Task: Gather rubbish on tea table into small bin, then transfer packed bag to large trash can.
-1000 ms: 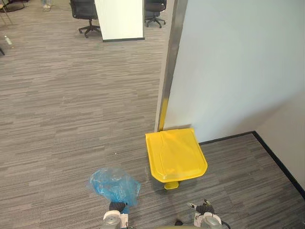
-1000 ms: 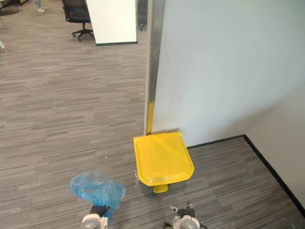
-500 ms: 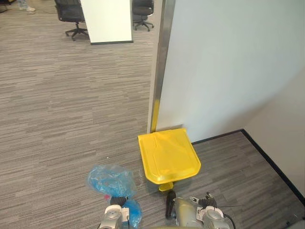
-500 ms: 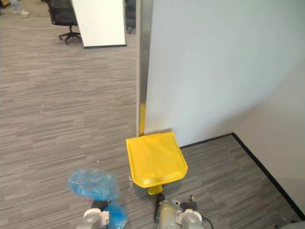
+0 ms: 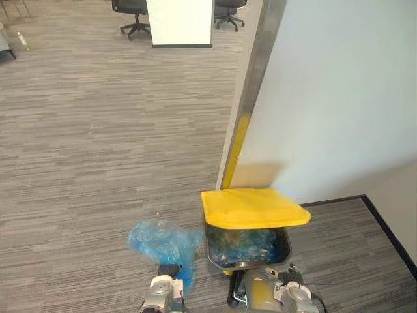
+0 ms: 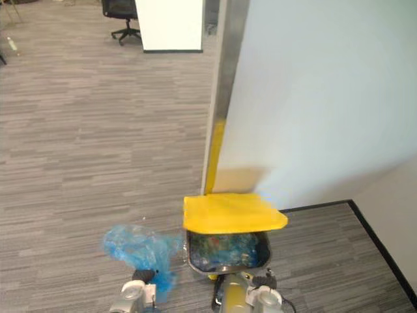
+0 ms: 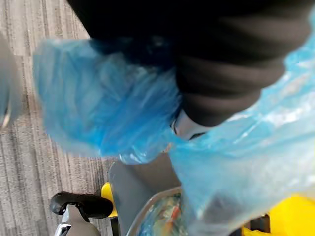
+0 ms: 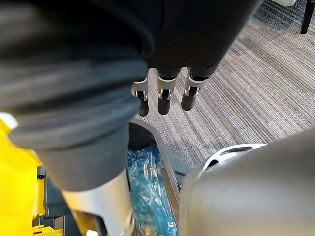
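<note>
Grey striped carpet [image 5: 98,130] runs under everything. Nearest you, the left hand [image 7: 216,88] is buried in the blue rubbish bag [image 5: 163,241], just left of the large trash can [image 5: 247,248]; its grip is hidden in plastic and cannot be told. The right hand [image 8: 165,101] hangs empty, fingers straight and side by side. The bag looks light, soft, thin and slippery, likely to tear, so hold its gathered neck. Just beyond, the yellow lid [image 5: 254,207] stands raised over the blue-lined can. Farther off are a white wall [image 5: 339,98] and office chairs [image 5: 133,10]. No writing is readable.
</note>
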Robot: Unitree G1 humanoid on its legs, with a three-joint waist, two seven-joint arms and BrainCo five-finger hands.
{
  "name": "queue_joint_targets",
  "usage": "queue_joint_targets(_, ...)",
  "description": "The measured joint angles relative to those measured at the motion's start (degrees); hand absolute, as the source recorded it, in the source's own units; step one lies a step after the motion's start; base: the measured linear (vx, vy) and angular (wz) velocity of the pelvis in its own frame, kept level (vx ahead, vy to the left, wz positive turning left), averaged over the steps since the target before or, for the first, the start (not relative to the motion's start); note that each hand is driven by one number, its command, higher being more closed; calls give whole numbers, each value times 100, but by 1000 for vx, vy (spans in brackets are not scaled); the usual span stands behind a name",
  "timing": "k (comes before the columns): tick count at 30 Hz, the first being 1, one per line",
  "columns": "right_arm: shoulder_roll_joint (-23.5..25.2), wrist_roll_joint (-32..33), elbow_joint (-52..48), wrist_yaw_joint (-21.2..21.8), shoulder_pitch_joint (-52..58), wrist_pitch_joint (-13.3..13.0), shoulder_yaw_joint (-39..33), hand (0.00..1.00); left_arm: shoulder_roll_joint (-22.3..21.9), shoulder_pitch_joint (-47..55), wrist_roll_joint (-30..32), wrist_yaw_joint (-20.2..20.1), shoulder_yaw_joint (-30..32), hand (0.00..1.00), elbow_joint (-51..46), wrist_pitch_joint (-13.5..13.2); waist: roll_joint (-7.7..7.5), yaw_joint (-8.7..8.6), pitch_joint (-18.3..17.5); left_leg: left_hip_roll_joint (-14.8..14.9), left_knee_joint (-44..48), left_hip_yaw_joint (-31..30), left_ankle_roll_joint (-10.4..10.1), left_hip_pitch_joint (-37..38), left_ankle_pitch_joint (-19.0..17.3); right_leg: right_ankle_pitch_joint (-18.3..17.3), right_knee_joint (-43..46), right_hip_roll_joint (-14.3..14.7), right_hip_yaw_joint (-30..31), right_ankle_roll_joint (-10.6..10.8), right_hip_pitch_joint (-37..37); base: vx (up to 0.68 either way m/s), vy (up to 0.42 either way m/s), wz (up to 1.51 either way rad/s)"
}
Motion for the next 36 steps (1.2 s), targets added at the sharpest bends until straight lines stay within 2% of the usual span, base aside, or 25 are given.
queue_joint_targets(2,-33,-2,-11,0,-34,0,114,0,-2,-7,1,-35,-14,100,-1,0,17,-4,-36,-42,-113,-35,-29,-13,19,1,-4,-25,2,1,-57,11,14,3)
queue_joint_targets(7,-113,14,-245,-45,-178,14,727,0,15,-26,-4,-27,-314,100,-10,0,210,-11,-239,-142,-331,-110,-171,-368,129,44,-45,-104,-34,19,-449,34,24,5)
queue_joint_targets(9,-30,31,-268,-48,-397,15,980,0,30,-70,-11,-17,-404,100,-16,-2,222,-22,-243,-164,-325,-148,-240,-555,245,78,-61,-180,-71,1,-584,26,-30,12)
queue_joint_targets(12,-33,131,-795,-91,-742,-6,1313,0,22,-103,-66,42,-596,100,-314,-19,357,9,-265,-100,-120,-187,-227,-984,333,252,-307,-168,-214,-116,-717,1,-47,16)
queue_joint_targets(16,-124,202,-1238,-230,-1362,-138,1567,0,27,-196,-254,123,-717,100,-672,-128,367,99,-247,-38,346,-180,-192,-1427,367,435,-460,-169,-240,-158,-834,-62,-57,7)
queue_joint_targets(19,-171,205,-1562,-360,-1871,-186,1720,0,84,-291,-387,252,-858,100,-1169,-244,370,119,16,17,948,-179,-109,-1904,316,661,-609,-164,-235,-111,-934,-144,-50,8)
queue_joint_targets(20,-241,234,-1613,-396,-2168,-207,1783,0,142,-319,-513,328,-986,100,-1514,-274,400,118,76,72,1274,-179,8,-2324,130,782,-617,-139,-268,-77,-1202,-202,-49,6)
queue_joint_targets(22,-352,255,-1625,-418,-2481,-205,1801,0,149,-455,-595,342,-1089,100,-1738,-285,475,144,211,149,1406,-190,-65,-2568,-209,861,-535,-85,-296,-59,-1450,-206,-42,0)
queue_joint_targets(24,-542,426,-1756,-546,-2952,-178,1747,0,227,-687,-789,479,-1355,100,-2040,-306,466,225,600,166,1844,-251,-29,-2910,-432,967,-425,-111,-237,-36,-1679,-231,-47,-3)
queue_joint_targets(30,-916,666,-2062,-762,-3850,-140,1511,0,251,-704,-1080,607,-1919,100,-3162,-454,482,248,740,209,2218,-501,-33,-3669,-440,1195,-576,-17,-241,-85,-2131,-144,-62,7)
queue_joint_targets(36,-1191,915,-2062,-902,-4813,-103,1289,0,247,-1060,-1292,682,-2739,100,-4023,-593,500,267,892,363,2206,-641,-198,-3810,-354,1250,-604,128,-406,-157,-2173,-22,-51,3)
